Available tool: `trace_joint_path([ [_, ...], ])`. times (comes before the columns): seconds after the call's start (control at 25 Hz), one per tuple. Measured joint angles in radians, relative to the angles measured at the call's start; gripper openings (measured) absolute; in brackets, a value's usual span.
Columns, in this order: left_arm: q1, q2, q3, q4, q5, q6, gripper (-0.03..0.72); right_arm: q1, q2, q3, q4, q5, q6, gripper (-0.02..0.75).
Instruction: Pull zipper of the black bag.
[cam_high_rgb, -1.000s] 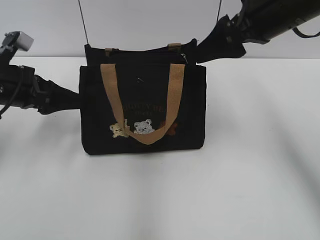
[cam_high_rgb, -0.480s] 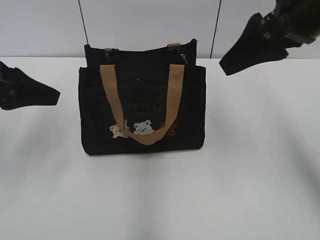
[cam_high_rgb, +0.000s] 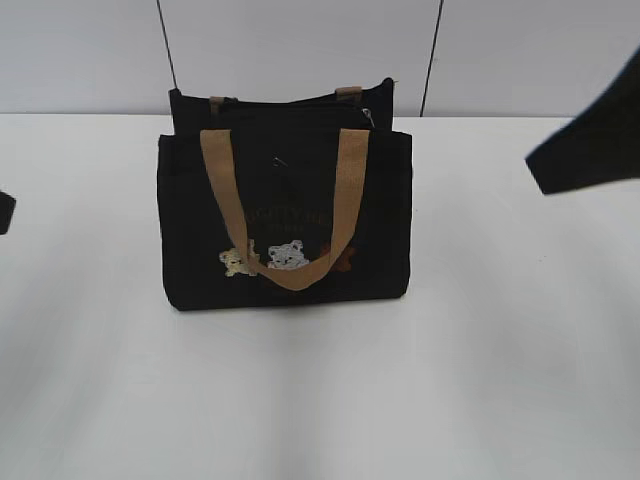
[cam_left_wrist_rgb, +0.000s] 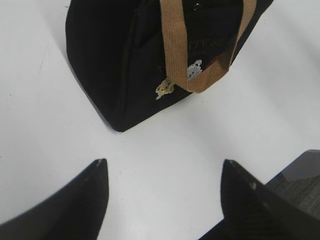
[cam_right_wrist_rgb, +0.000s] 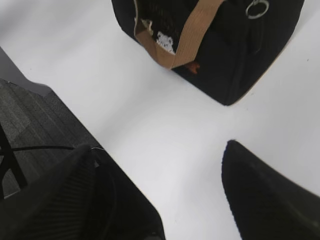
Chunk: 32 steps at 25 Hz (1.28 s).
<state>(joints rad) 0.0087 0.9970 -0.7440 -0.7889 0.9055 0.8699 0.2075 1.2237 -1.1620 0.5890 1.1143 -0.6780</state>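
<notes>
The left gripper (cam_left_wrist_rgb: 162, 197) hangs above bare tabletop (cam_left_wrist_rgb: 165, 150) with its jaws spread wide and nothing between them; in the exterior view only a dark sliver of it shows at the far left edge. The right gripper (cam_right_wrist_rgb: 192, 192) is likewise wide apart and empty, low in its wrist view, and appears in the exterior view as a dark wedge at the right edge.

The black bag (cam_high_rgb: 285, 215) stands upright at the centre of the exterior view, well apart from both grippers, its tan handle (cam_high_rgb: 290, 200) draped down the front. The zipper (cam_right_wrist_rgb: 256, 8) pull, a silver ring, shows at the top right of the right wrist view, on the bag's upper end; in the exterior view it is a small glint at the upper right corner of the bag.

Risks, in my judgement:
- The pull is small, so a closing gripper may catch fabric or the handle instead.
- With the bag unheld, a tug on the pull would likely drag or tip it rather than run the zip.

Room: open tabletop lies on every side of the bag. The table edge shows at the lower right of the left wrist view and at the left of the right wrist view.
</notes>
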Motion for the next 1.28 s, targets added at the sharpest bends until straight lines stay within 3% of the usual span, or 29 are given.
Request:
trace_joint_path([
  [0.24, -0.007, -0.251, 0.0, 0.191, 0.062, -0.262, 0.523, 0.0, -0.222, 0.193, -0.026, 0.001, 0.077, 0.596],
  [0.52, -0.021, -0.408, 0.0, 0.378, 0.15, -0.502, 0.523, 0.0, -0.502, 0.269, -0.148, 0.017, 0.232, 0.596],
  [1.0, -0.096, -0.673, 0.002, 0.606, 0.275, -0.67, 0.522, 0.0, -0.834, 0.274, -0.376, 0.099, 0.419, 0.596],
  [1.28, -0.101, -0.777, 0.064, 0.64, 0.244, -0.703, 0.522, 0.0, -0.977, 0.327, -0.517, 0.099, 0.478, 0.596],
])
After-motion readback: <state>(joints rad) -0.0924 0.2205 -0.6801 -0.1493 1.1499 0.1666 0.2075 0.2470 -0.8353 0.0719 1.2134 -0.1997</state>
